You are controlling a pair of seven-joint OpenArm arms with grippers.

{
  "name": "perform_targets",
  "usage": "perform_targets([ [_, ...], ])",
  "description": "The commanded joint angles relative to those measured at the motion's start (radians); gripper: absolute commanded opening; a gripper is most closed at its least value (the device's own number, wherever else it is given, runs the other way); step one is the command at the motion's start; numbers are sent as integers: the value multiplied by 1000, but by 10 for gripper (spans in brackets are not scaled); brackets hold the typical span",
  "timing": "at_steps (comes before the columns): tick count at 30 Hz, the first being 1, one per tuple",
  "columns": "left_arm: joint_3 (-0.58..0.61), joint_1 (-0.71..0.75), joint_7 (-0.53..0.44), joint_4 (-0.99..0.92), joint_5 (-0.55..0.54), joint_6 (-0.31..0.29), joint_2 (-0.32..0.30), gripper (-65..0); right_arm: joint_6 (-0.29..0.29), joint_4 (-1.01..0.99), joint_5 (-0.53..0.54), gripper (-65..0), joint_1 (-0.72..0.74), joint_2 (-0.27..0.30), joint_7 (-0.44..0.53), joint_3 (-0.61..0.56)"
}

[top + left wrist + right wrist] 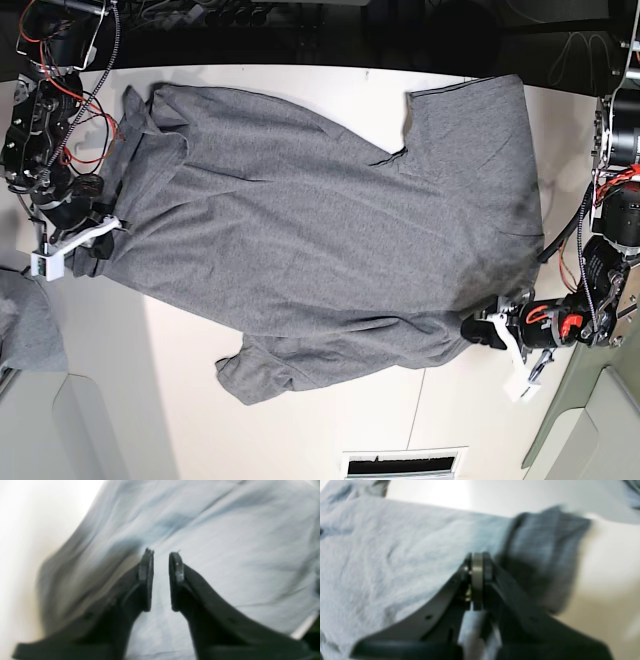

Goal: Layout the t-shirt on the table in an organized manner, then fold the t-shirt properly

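The grey t-shirt (320, 220) lies spread and wrinkled across the white table (150, 380), one sleeve toward the near edge. My left gripper (482, 330) sits at the shirt's right side near its hem. In the left wrist view this gripper (161, 555) is open just above the cloth (225, 542), with nothing between its fingers. My right gripper (108, 228) is at the shirt's left edge. In the right wrist view it (477, 560) is shut, a strip of shirt fabric (382, 555) showing between the finger bases.
A smaller grey cloth bundle (25, 320) lies at the left edge. A white vent grille (400, 465) sits at the near edge. Bare table (607, 567) shows beside the shirt. The dark rear edge and cables run along the top.
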Motion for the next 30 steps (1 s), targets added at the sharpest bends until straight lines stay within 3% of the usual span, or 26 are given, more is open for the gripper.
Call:
perform_targets([
  [1,-4,-5,27,71,-66,-10,-10,-445,8,18,26,-650,16,17,5,37],
  [4,-4,90,155,280,-218,-10,2,-358,7,18,105,-650,6,38,-5,112],
  [6,-4,175,181,417,-240,-10,25,-353,7,18,105,-650,5,45,1,144],
  [7,-4,222,180,479,-231,-10,41,-353,7,18,104,-621,5,48,9,152],
  [10,-1,357,177,637,-178,-10,109,-353,-12,17,93,-454,5,52,18,158],
  [13,40,468,175,744,-135,-10,180,-353,-35,15,65,-409,4,57,22,158],
  [15,103,517,141,779,-45,-10,218,-353,-42,10,45,-409,5,60,35,157],
  [20,326,576,-71,783,330,-2,264,-352,-63,-18,31,-409,5,63,46,157],
  [24,495,570,-186,783,518,163,285,-352,-91,-56,7,-409,5,69,71,157],
  [27,559,570,-210,778,644,247,333,-352,-90,-80,8,-409,4,83,66,157],
  [30,570,570,-210,764,693,297,376,-353,-85,-82,32,-410,1,87,24,157],
])
